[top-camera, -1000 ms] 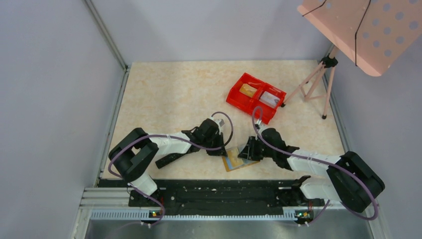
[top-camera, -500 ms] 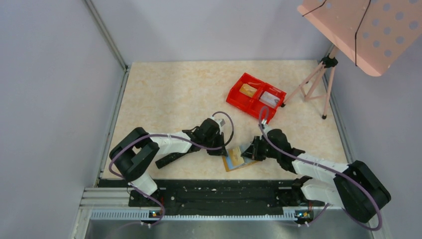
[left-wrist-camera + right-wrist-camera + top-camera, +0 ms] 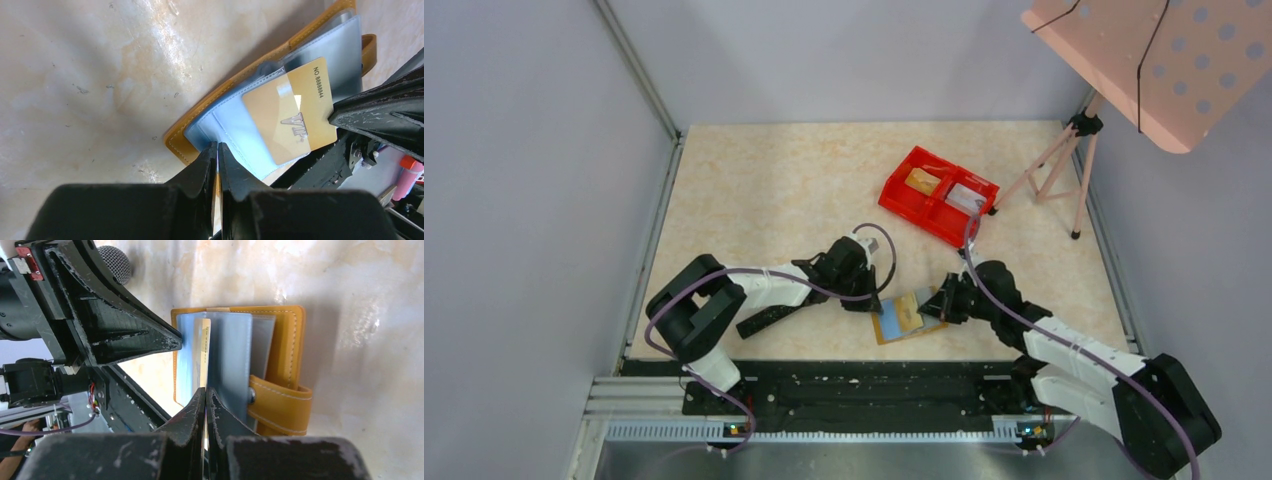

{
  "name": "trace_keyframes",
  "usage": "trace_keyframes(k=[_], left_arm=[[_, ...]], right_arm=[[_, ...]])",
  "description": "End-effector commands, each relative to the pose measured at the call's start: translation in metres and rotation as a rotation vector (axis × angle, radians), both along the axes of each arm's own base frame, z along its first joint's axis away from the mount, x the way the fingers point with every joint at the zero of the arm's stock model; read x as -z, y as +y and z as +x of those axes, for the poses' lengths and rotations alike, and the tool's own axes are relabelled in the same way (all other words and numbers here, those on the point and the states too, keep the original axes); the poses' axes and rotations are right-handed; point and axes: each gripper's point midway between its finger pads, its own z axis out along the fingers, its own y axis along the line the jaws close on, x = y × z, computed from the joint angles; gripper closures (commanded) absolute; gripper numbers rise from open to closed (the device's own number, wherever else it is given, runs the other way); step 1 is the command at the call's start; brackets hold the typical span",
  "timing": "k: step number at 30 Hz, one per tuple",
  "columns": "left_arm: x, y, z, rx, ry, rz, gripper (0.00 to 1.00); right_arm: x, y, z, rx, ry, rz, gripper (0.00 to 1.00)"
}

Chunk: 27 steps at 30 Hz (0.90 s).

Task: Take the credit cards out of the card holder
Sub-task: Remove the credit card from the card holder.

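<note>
The card holder (image 3: 902, 320) is laid open close to the middle of the table's near edge, with its long axis roughly along that edge. It is flanked by both arms. The left gripper (image 3: 217, 160) is clamped on a blue leaf at the end of the holder nearer the left edge, so that the holder is pinned. The right gripper (image 3: 205, 400) is closed on the yellow-gold card (image 3: 290, 112), which is seen edge-on between its fingers.

The coming move is judged to turn on one relation. The card is lodged with one end in a clear sleeve and its free end pointed toward the right edge. That puts the right arm nearer, and a draw toward the right edge is called for, away from the left gripper.

How much of the card is left inside the sleeve cannot be made out (the plastic is glossy). Any further cards in the grey pockets are hidden. Two small items are seen in the red tray (image 3: 939, 197) toward the far right corner.
</note>
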Motion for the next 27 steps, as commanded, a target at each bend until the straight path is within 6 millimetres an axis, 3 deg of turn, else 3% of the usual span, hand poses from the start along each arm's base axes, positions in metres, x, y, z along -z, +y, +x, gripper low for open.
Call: trace_keyframes(k=[1,6,12,21,27], left_arm=[[0.030,0.024,0.001,0.000,-0.019,0.151,0.89],[0.021,0.022,0.002,-0.004,-0.017,0.144,0.89],[-0.007,0.007,-0.001,0.018,-0.008,0.053,0.86],[-0.084,-0.009,0.001,0.041,-0.058,-0.083,0.58],[-0.112,0.004,0.012,0.053,-0.144,-0.081,0.45]], right_arm=[[-0.005,-0.008,0.004,0.036,-0.019,-0.010,1.00],[-0.013,-0.018,0.009,0.104,-0.015,-0.037,1.00],[-0.037,-0.030,0.019,0.152,-0.062,-0.088,1.00],[-0.070,-0.021,0.023,0.047,-0.169,-0.068,1.00],[-0.103,0.003,0.008,-0.159,-0.279,0.034,1.00]])
